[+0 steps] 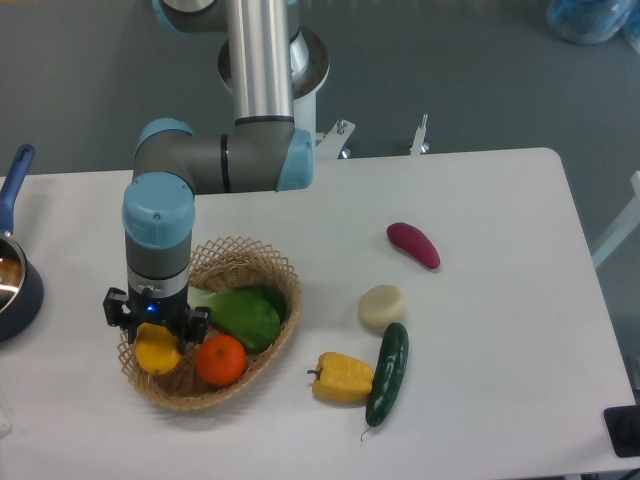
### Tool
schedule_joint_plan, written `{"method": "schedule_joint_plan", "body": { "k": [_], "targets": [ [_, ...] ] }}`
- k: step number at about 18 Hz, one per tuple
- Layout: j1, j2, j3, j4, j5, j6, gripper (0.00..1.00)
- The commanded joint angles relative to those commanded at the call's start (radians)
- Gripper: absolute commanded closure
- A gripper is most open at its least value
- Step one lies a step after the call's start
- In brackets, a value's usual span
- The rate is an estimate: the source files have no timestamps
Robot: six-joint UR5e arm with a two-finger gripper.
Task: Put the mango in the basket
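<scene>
The mango (158, 352), smooth and yellow with an orange tint, lies at the left end of the tan woven basket (272, 268), next to a round orange fruit (221, 360). My gripper (156, 330) points down at a slight tilt right over the mango. Its black fingers (198, 322) stand on either side of the mango's top. The gripper body hides the fingertips and the upper part of the mango. I cannot tell whether the fingers press on the mango or stand just off it.
A green vegetable (245, 315) also lies in the basket. On the table to the right are a yellow bell pepper (343, 378), a dark green cucumber (387, 372), a pale round item (381, 305) and a magenta vegetable (413, 245). A dark blue pot (12, 285) stands at the left edge.
</scene>
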Motion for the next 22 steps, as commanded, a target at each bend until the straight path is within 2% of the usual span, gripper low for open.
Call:
{"method": "schedule_joint_plan", "body": {
  "k": [4,6,9,15,19,22],
  "targets": [
    [0.002,0.046,0.001,-0.002,0.009,0.002,0.00],
    [0.020,0.077,0.015,-0.002,0.067,0.011,0.00],
    [0.125,0.115,0.021,0.003,0.207,0.157,0.00],
    [0.352,0.127,0.144,-0.008,0.262,0.403,0.00],
    [0.469,0.173,0.140,-0.060,0.265,0.677,0.00],
    [0.550,0.247,0.143,-0.171,0.264,0.877,0.00]
  ]
}}
